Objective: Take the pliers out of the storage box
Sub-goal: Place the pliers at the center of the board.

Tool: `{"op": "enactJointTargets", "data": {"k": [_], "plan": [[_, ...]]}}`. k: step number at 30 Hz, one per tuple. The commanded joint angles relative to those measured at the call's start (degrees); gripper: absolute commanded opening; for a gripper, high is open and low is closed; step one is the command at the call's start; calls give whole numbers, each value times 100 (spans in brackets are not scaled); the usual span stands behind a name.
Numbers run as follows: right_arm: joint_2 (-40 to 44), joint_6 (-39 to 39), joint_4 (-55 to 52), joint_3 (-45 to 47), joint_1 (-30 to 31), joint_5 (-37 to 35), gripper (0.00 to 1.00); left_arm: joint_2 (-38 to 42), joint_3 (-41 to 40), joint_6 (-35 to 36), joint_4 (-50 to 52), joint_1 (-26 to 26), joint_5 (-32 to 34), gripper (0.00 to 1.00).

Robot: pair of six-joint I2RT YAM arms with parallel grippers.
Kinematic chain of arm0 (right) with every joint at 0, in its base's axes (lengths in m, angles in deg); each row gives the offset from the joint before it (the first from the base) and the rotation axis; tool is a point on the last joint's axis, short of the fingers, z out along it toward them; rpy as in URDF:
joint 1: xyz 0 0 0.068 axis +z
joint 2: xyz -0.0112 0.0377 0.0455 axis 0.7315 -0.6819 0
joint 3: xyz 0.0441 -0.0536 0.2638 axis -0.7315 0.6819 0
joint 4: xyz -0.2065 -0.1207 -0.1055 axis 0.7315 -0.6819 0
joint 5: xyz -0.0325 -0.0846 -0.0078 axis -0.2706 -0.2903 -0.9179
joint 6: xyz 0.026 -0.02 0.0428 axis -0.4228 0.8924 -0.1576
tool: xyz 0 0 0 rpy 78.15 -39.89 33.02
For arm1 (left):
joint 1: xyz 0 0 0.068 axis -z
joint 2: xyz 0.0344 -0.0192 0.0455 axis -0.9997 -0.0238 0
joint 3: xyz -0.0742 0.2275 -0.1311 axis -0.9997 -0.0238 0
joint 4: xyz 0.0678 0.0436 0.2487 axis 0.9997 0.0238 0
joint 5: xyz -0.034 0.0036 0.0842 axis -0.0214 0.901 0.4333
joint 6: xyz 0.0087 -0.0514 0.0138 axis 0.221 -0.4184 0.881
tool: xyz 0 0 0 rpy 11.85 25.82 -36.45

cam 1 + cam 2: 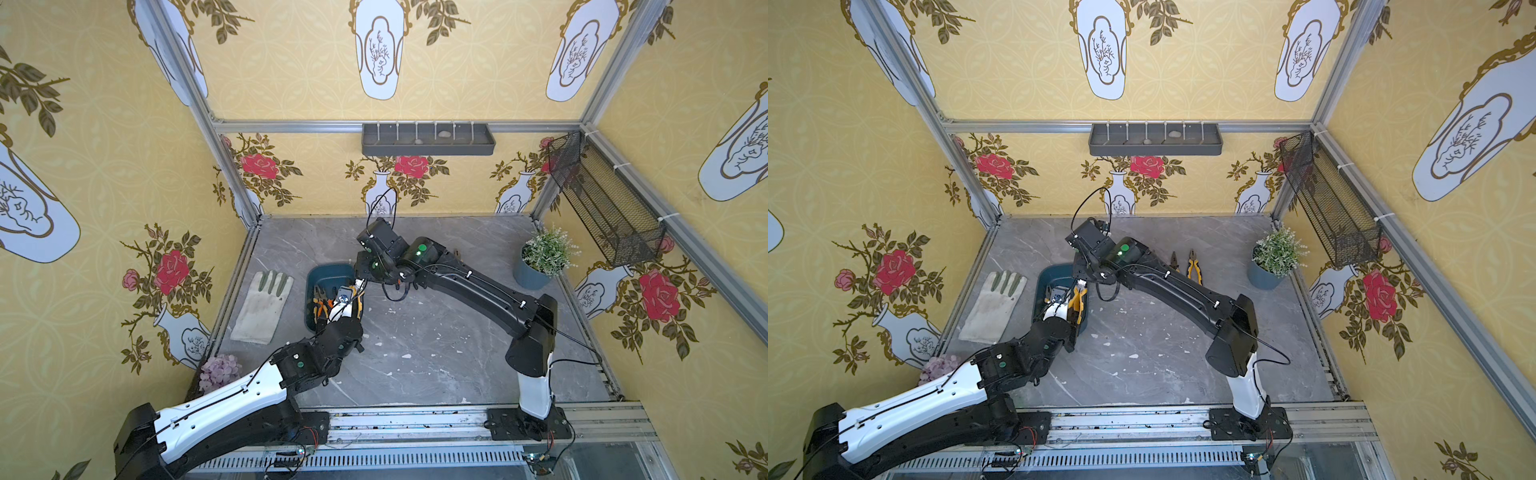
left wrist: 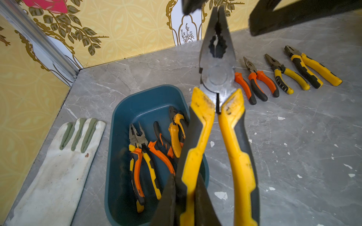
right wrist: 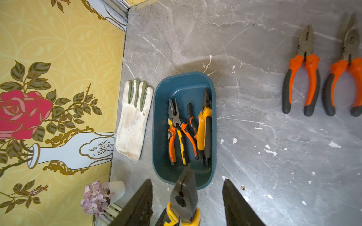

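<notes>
The held pliers [image 2: 217,78], a yellow-and-black pair, hang in the air over the right side of the storage box [image 2: 145,105], clear of everything below. The left tool [image 2: 186,182] pinches only 1 of the 2 handles, low down toward its end. That grip looks chosen to leave the metal head and the second handle free, so another tool can take hold. The right tool [image 3: 187,184] reaches in from the far side with its fingers spread wide, 1 on each side of the head and touching neither face. I read this as a handover about to close, not yet made.

Below, the pliers in the box [image 3: 176,127] lie crossed and leaning on each other. They look like 4, though the overlap makes the count unsure. The box sits on the left half of the bench [image 2: 293,137], with a glove [image 2: 64,156] lying flat just to its left.

Far and right of the box, the laid-out pliers [image 2: 282,76] form a row of 4 on the bare bench, side by side and apart, heads toward the far wall. The row is on the right arm's side, which would explain the pass. The left arm is nearer the box and the right arm nearer the row.
</notes>
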Motion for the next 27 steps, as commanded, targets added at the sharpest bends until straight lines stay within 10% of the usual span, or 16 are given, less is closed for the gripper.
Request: {"op": "enactJointTargets", "data": {"k": [1, 27], "plan": [[-212, -297, -208, -364, 5, 121, 57, -50, 52, 59, -312, 59, 391, 0], [-81, -835, -90, 163, 249, 223, 14, -119, 192, 173, -262, 99, 576, 0]]}}
